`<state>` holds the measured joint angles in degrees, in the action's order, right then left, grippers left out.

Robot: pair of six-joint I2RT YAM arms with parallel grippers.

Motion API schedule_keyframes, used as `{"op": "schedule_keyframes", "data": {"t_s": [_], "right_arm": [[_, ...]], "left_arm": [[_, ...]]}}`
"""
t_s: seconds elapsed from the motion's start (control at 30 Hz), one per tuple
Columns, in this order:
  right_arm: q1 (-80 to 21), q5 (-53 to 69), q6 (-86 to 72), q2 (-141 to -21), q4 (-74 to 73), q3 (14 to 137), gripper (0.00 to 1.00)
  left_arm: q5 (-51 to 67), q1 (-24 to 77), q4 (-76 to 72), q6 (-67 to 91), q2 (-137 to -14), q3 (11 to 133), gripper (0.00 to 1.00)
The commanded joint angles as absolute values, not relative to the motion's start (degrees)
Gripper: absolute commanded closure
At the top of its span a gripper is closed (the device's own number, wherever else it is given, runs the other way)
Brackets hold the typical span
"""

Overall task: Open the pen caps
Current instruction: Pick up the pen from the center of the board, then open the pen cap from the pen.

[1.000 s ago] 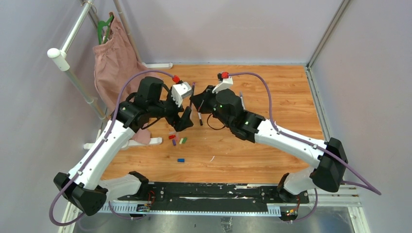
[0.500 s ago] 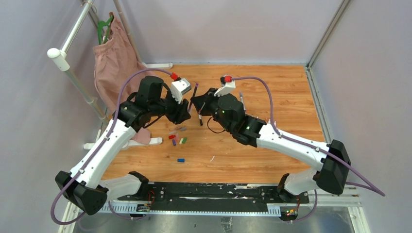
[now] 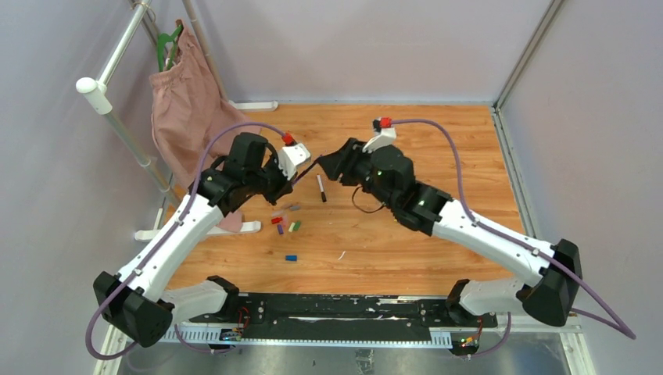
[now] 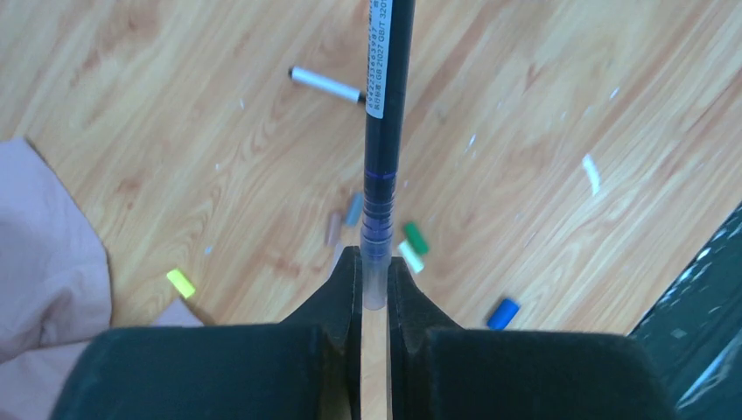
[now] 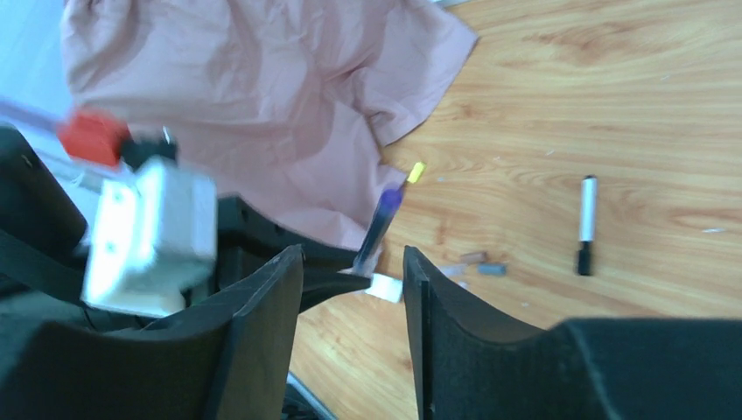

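On the wooden bench [image 3: 453,156], a pink cloth [image 3: 184,109] hangs at its 10 o'clock corner. The left fingers [image 4: 348,284] are clenched on the pale end of a dark pen [image 4: 385,105], while the right fingers [image 5: 278,284], at the pen's 3 o'clock, stand released and hold nothing. A loose white pen [image 3: 321,187] lies at 4 o'clock of the left fingers, and the pen caps [image 3: 276,220] lie scattered on the bench at their 6 o'clock, a blue cap [image 3: 291,257] apart, nearer the arm bases.
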<state>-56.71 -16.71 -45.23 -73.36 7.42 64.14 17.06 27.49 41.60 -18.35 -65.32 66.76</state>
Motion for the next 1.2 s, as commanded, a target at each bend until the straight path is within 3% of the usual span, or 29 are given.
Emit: {"op": "schedule_keyframes", "data": {"t_s": [0.0,0.17,0.37,0.63,0.87,1.17], "right_arm": [[-47.08,-2.17,-45.13,-70.17,-5.16,67.32,0.48],[-37.2,23.82,-41.29,-77.23,-16.25,74.75,0.45],[-37.72,43.14,-36.85,-91.01,-23.68,81.35,0.44],[-42.92,55.88,-40.35,-102.94,-19.65,84.51,0.46],[-44.63,58.56,-43.94,-107.49,-15.25,84.23,0.49],[-47.57,61.17,-47.22,-110.8,-10.53,83.46,0.62]], "left_arm": [[10.48,27.33,43.0,-33.5,-62.9,60.32,1.0],[10.17,27.77,45.28,-45.07,-58.82,55.86,1.0],[8.27,32.91,48.16,-52.01,-55.08,53.79,1.0],[7.14,35.74,49.03,-55.91,-54.8,51.94,1.0],[5.88,36.45,49.48,-58.42,-54.99,50.41,1.0],[6.12,36.61,49.48,-58.8,-55.78,50.84,1.0]]}}
